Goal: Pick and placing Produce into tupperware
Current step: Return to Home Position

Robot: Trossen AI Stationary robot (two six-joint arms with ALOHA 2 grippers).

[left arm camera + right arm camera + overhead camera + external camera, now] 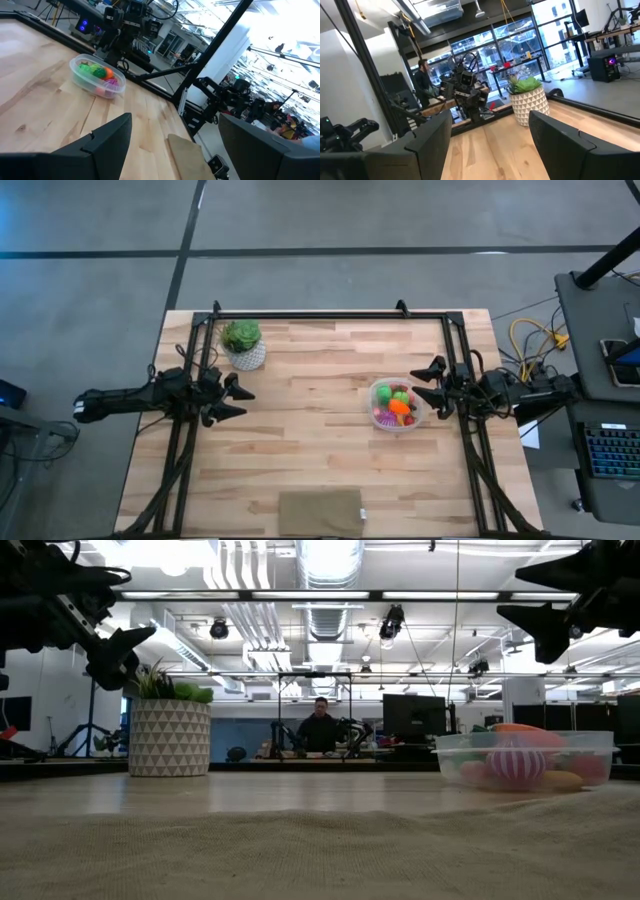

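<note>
- Tupperware [373,402]: stands on the table [320,450], right of centre in the high view. The produce [398,406] is heaped inside. No loose piece shows on the boards.
- Right gripper [416,382]: released, fingers spread, nothing held. In the high view it overlaps the tupperware's upper right rim.
- Left gripper [246,402]: released and empty, left of centre, just below the plant pot [247,357].
- Risk, right side: judged low. If the arm dropped while drawing back, a finger could catch the rim and drag or tip the tupperware, spilling the load.
- Risk, left side: a swing toward the frame's top could brush the plant's leaves or nudge the pot.
- Low view only: the right gripper [512,595] hangs well above the tupperware [455,755], a gap the high view cannot show. The left gripper [118,652] hangs at about leaf height beside the pot [168,737]. A magenta bunch [517,762] presses against the clear wall.
- High view: a cloth [320,512] at the bottom edge.
- Low view, centre background: a person [320,727] sits beyond the table.
</note>
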